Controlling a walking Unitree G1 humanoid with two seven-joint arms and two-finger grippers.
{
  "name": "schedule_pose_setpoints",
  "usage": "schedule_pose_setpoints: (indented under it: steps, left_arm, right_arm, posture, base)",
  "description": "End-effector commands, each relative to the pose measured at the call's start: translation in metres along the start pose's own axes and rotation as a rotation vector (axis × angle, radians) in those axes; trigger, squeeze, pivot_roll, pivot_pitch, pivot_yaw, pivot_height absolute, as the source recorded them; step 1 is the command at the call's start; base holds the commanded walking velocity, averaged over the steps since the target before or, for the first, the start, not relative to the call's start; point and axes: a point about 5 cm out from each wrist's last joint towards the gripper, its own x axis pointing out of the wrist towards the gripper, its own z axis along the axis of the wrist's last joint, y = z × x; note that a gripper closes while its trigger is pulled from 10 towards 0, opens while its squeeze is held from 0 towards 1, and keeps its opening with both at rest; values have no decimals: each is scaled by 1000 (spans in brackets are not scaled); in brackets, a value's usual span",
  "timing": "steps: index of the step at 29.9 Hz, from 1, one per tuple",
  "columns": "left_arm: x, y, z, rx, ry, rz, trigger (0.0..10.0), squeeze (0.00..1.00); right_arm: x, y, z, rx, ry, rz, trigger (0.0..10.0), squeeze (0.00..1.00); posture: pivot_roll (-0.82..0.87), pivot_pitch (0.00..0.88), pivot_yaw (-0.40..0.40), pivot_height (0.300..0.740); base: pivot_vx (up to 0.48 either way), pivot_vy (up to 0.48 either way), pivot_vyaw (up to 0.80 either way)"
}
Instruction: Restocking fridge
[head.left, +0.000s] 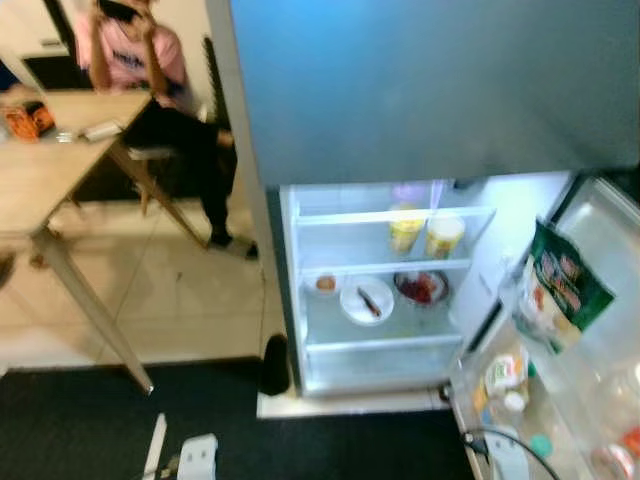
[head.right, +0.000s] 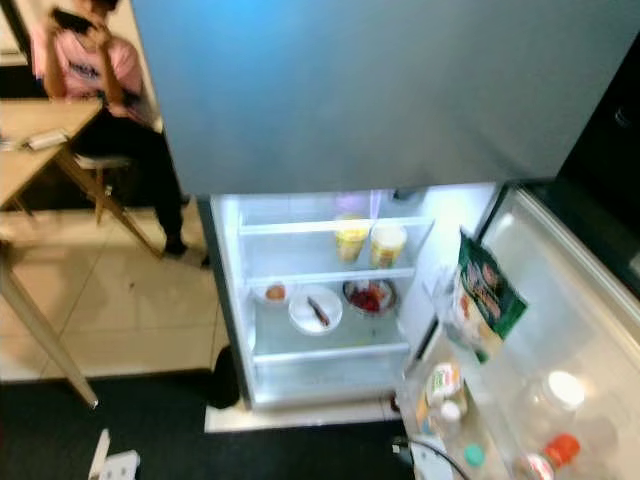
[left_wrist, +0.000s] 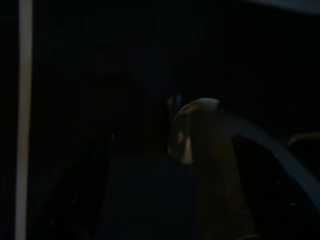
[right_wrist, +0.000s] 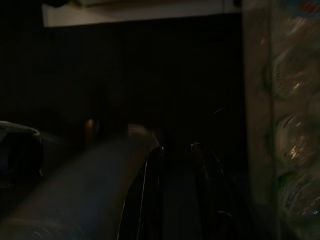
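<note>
The fridge (head.left: 292, 300) stands open before me, its lower compartment lit. Two yellow tubs (head.left: 406, 232) (head.left: 444, 235) sit on the middle shelf. Below them are a small bowl (head.left: 325, 284), a white plate (head.left: 366, 300) with a dark item on it, and a bowl of red food (head.left: 421, 288). The open door (head.right: 590, 300) swings out to the right and holds a green bag (head.left: 560, 285), cartons (head.left: 507, 372) and bottles (head.right: 545, 390). Both arms hang low, and their wrist views are very dark. The right wrist view makes out the door's bottles (right_wrist: 292, 100).
A person (head.left: 135, 55) sits at the back left beside a wooden table (head.left: 40, 170) with angled legs. A black object (head.left: 275, 365) stands at the fridge's left foot. A dark mat (head.left: 100, 420) covers the near floor, with a white object (head.left: 198, 458) on it.
</note>
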Motion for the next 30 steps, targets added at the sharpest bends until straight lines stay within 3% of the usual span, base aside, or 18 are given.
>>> schedule_pose_setpoints:
  steps: [1, 10, 19, 24, 30]
  left_arm:
    - [-1, 2, -1, 9, 9, 3, 10000, 0]
    - [-1, 3, -1, 10, 9, 2, 10000, 0]
    - [-1, 2, -3, 7, 11, 3, 10000, 0]
    - [-1, 3, -2, 17, 4, -6, 10000, 0]
    - [-2, 6, -4, 63, 43, 12, 10000, 0]
  right_arm:
    - [-1, -2, -3, 3, 2, -2, 10000, 0]
    - [-1, -3, -1, 7, 0, 0, 10000, 0]
    - [-1, -3, -1, 9, -4, 0, 10000, 0]
    - [-1, -3, -3, 10, 3, -1, 10000, 0]
    - [-1, -4, -3, 10, 2, -3, 10000, 0]
  posture:
    - [-22, 0, 28, 740]
    - [-22, 0, 28, 740]
    - [-22, 0, 28, 740]
    - [-26, 0, 27, 740]
    - [-32, 0, 25, 740]
  base:
    - [-420, 0, 0]
    - [-418, 0, -639]
    - [-406, 0, 0]
    - [0, 0, 0]
    - [0, -437, 0]
